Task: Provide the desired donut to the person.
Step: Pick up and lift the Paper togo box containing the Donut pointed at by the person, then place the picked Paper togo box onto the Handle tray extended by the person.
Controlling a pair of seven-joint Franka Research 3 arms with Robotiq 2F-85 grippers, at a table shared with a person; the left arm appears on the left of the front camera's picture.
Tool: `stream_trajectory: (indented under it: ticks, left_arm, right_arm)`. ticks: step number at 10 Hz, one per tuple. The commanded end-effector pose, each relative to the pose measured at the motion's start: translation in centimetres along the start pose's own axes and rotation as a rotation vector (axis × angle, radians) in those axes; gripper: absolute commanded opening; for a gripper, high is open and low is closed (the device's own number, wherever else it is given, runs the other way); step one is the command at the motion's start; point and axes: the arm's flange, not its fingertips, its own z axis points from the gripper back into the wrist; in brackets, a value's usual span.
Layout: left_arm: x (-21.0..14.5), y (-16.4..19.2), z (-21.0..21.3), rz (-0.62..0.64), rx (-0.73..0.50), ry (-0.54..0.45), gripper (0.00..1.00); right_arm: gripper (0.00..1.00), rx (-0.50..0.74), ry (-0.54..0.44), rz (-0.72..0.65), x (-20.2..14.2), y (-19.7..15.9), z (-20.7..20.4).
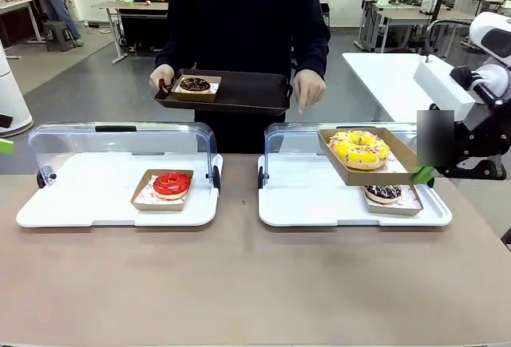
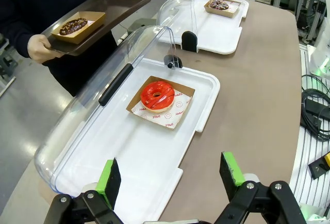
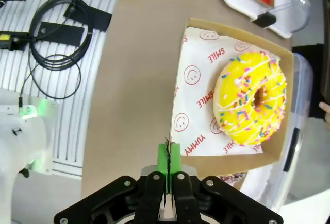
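Observation:
A yellow sprinkled donut (image 1: 360, 147) (image 3: 252, 98) lies in a cardboard tray (image 1: 399, 170) (image 3: 203, 54) lifted above the right white tray (image 1: 319, 203). My right gripper (image 1: 423, 175) (image 3: 169, 154) is shut on that cardboard tray's edge. The person (image 1: 247, 12) stands at the far side with a dark serving tray (image 1: 247, 92) (image 2: 118, 5) that bears a chocolate donut (image 1: 194, 84) (image 2: 73, 26). One of the person's hands (image 1: 308, 90) points downward beside it. My left gripper (image 2: 170, 175) hangs open over the left white tray (image 2: 154, 152), short of a red donut (image 1: 171, 184) (image 2: 157, 95).
Both white trays have clear lids (image 1: 120, 143) (image 2: 103, 95) swung open toward the person. Another chocolate donut (image 1: 385, 194) (image 2: 218, 4) sits in the right tray under the lifted one. Cables (image 3: 56, 44) lie beside the table. The brown tabletop (image 1: 239, 283) in front is free.

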Motion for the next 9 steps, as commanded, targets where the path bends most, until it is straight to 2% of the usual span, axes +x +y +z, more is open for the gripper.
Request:
stream_trajectory:
  ticks: [1, 9]
  left_arm:
    - [0.02, 0.01, -0.01, 0.006, 0.012, -0.011, 1.00]
    - [0.02, 0.01, -0.01, 0.006, 0.012, -0.011, 1.00]
  right_arm:
    - [0.00, 0.011, 0.016, -0.004, -0.08, 0.33, 0.06]
    - [0.00, 0.011, 0.016, -0.004, -0.08, 0.33, 0.06]
